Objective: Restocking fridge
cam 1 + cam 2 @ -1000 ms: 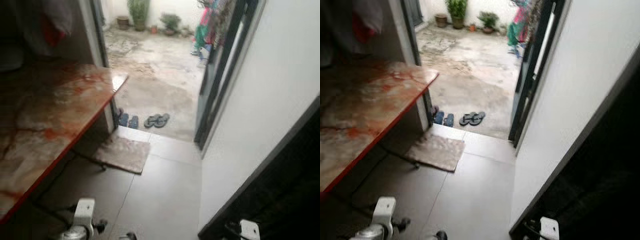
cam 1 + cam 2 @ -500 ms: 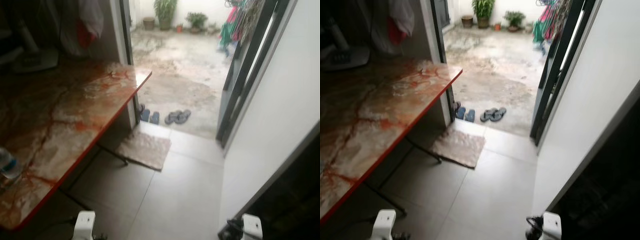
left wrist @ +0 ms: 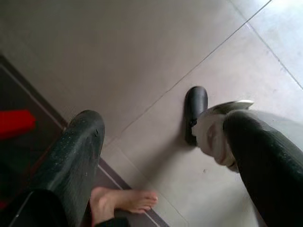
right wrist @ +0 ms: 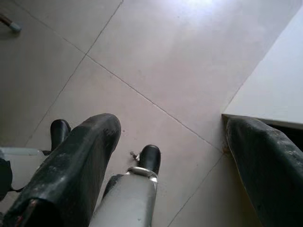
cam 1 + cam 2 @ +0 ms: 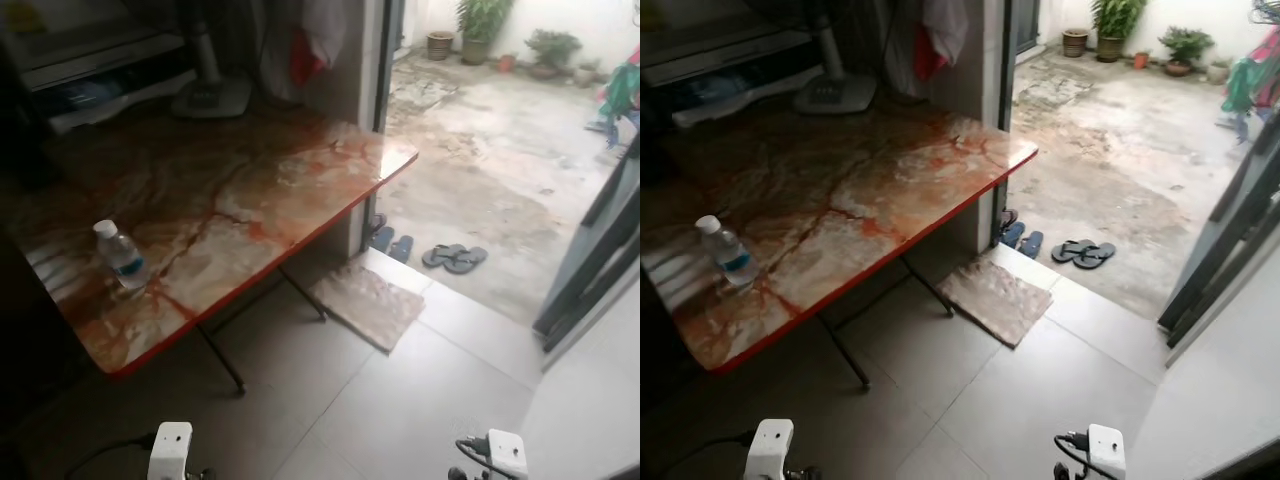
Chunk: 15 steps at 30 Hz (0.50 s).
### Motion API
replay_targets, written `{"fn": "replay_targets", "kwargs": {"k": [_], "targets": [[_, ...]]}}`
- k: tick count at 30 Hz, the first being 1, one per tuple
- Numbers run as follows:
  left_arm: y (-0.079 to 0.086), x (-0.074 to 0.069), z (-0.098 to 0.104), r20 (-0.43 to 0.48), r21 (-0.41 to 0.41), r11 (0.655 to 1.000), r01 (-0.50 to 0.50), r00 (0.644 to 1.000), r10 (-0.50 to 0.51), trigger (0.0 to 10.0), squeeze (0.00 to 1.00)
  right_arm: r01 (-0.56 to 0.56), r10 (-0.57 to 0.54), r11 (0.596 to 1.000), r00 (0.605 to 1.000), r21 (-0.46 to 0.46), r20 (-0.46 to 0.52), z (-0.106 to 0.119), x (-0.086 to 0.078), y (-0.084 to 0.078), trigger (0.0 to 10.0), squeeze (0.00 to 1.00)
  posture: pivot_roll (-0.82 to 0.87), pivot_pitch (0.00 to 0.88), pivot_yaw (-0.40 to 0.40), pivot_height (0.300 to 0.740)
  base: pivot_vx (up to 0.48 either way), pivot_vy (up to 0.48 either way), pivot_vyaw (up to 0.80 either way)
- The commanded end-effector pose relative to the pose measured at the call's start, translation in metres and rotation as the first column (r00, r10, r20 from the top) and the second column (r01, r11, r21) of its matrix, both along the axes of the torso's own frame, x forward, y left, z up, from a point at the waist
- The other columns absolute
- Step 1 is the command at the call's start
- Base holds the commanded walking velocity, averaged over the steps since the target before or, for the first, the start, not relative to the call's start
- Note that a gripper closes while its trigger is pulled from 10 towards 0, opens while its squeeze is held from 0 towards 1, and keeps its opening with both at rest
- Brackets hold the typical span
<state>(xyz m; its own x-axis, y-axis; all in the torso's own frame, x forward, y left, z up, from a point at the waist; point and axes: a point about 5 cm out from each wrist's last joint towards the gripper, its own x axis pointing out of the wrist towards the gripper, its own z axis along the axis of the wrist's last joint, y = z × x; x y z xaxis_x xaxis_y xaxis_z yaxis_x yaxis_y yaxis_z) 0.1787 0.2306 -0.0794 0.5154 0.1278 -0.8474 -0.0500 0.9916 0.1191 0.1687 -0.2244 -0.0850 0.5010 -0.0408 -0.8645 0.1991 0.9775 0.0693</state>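
Marble table point(image 5: 250, 190) now more in view, water bottle point(image 5: 120, 256) fully visible

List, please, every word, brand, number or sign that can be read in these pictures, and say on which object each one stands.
No text can be read in these pictures.
Water bottle on the marble-patterned table: it has a blue label, too small and blurred to read.
Fan base at the back of the table: it has markings, too blurred to read.
Yellow patch on the shelf behind the table: blurred, nothing readable.
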Motion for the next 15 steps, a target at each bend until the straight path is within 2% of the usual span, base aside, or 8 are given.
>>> {"fn": "replay_targets", "kwargs": {"k": [1, 10, 15], "targets": [[-0.0001, 0.001, 0.0005, 0.004, 0.012, 1.0, 0.011, 1.0, -0.012, 10.0, 0.0, -0.003, 0.003, 1.0, 1.0, -0.012, -0.008, -0.001, -0.0046, -0.0038, 10.0, 0.0, 0.05, 0.0, -0.031, 0.74, 0.0, 0.0, 0.8], [0.002, -0.0017, 0.0002, 0.027, 0.028, 1.0, 0.007, 1.0, -0.008, 10.0, 0.0, -0.032, 0.031, 0.999, 0.999, -0.017, -0.019, -0.003, -0.0094, -0.0033, 10.0, 0.0, 0.05, 0.0, -0.029, 0.74, 0.0, 0.0, 0.8], [0.0069, -0.0042, 0.0009, 0.05, 0.066, 0.998, 0.01, 0.999, -0.013, 10.0, 0.0, -0.039, 0.039, 0.999, 0.999, -0.013, -0.027, -0.0055, -0.0144, -0.0006, 10.0, 0.0, 0.06, 0.0, -0.018, 0.74, 0.0, 0.0, 0.8]]}}
